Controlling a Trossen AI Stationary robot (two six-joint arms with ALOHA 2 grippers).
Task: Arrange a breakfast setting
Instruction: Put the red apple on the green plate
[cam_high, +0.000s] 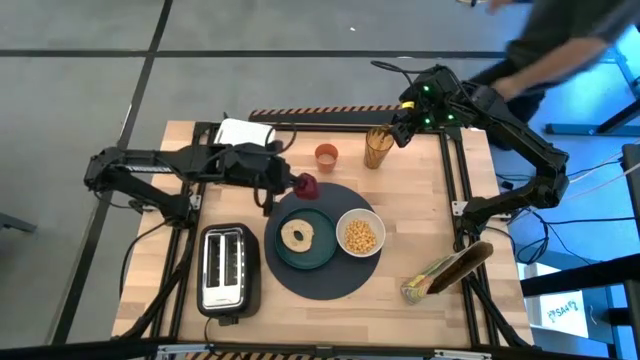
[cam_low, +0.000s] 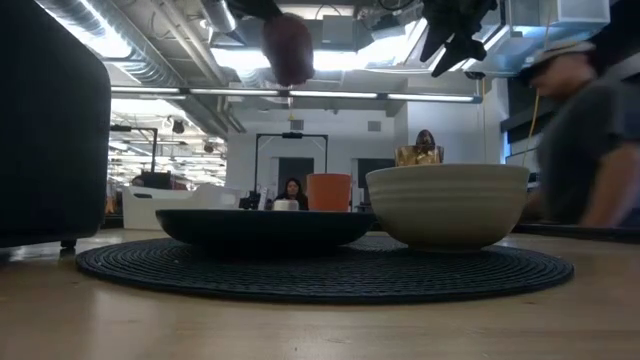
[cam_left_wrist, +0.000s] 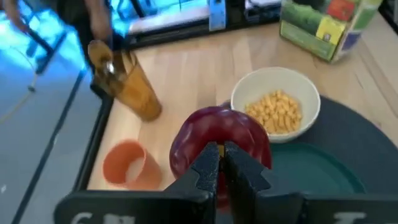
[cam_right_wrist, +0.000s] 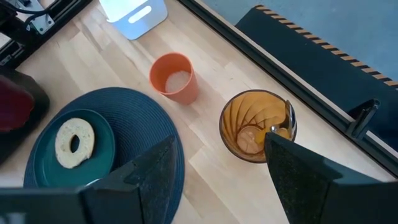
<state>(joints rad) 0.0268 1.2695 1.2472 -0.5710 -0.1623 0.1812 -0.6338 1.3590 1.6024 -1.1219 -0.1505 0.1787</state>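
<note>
Four cameras: one overhead, one at table height, one on each wrist.

The high view looks straight down on the whole table (cam_high: 420, 215). The low view sits at the near edge, level, close to the mat (cam_low: 330, 268) and white bowl (cam_low: 447, 203), facing the room. The left wrist view looks down on bowl and orange cup (cam_left_wrist: 127, 165); the right wrist view shares that cup.

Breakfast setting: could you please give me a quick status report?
Left gripper shut on red fruit, raised at the mat edge. Right gripper open above amber glass holding the spoon. Bagel on plate. Nothing blocking.
</note>
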